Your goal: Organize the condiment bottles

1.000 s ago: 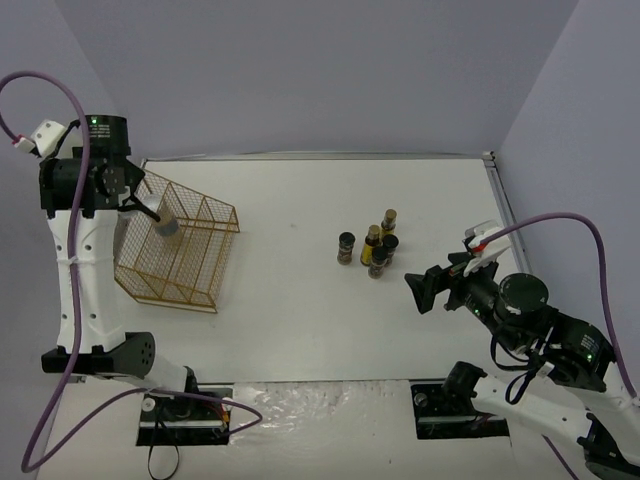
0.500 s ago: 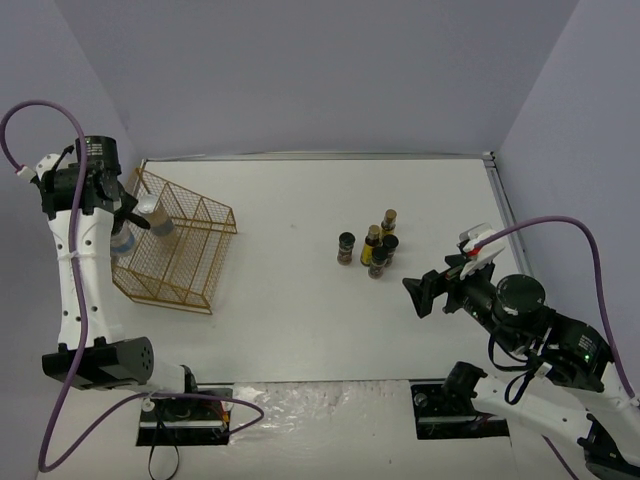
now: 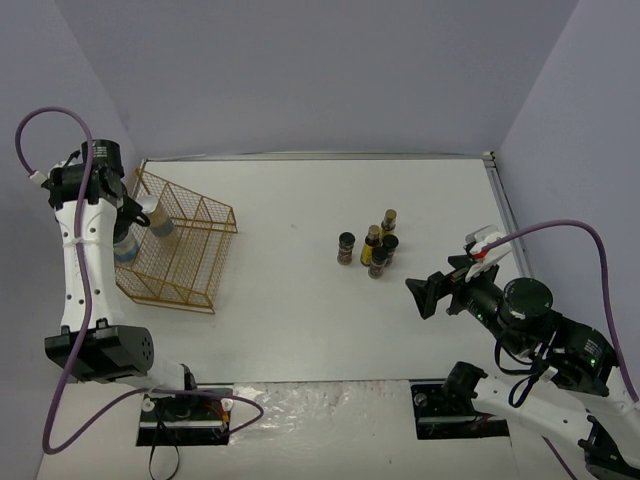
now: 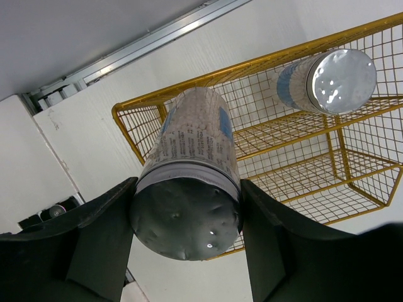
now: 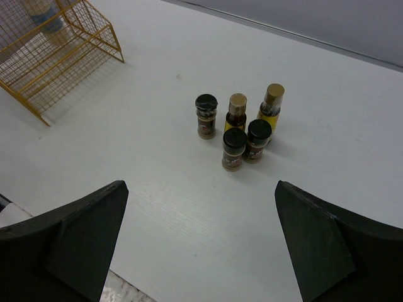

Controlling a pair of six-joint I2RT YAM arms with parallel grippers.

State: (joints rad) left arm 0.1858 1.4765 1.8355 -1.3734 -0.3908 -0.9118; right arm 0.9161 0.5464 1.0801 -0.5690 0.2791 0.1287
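The left fingers (image 4: 94, 242), matte black and blunt, are clamped on either side of a wide white bottle (image 4: 192, 135) just below its cap. The bottle is round and plastic-looking, with a wrap of small print and a blue patch. Its silver cap is dull and dimpled. It hangs over the near left part of the gold wire rack (image 3: 185, 255), above the thin grid of the rack's floor. From the top camera only its cap end and a little of its body show beside the arm.

A second white bottle (image 4: 330, 82) sits inside the rack. It has a blue band and a shinier, crinkled foil-like cap turned toward the left wrist camera. Whether it stands or leans cannot be told, and from above the left arm covers little of it.

In the middle of the smooth white desk (image 3: 300, 320) five small bottles stand upright in a tight cluster. Three are squat dark jars (image 5: 233, 149) with flat black caps. Two are slim bottles (image 5: 272, 108) of yellow liquid with tan caps. Their labels are too small to read, and the front jars hide the lower parts of those behind.

The right fingers (image 5: 79, 245) are spread wide with nothing between them, well short of the cluster. Only their broad dark tips enter its view, cut off at the bottom edge.
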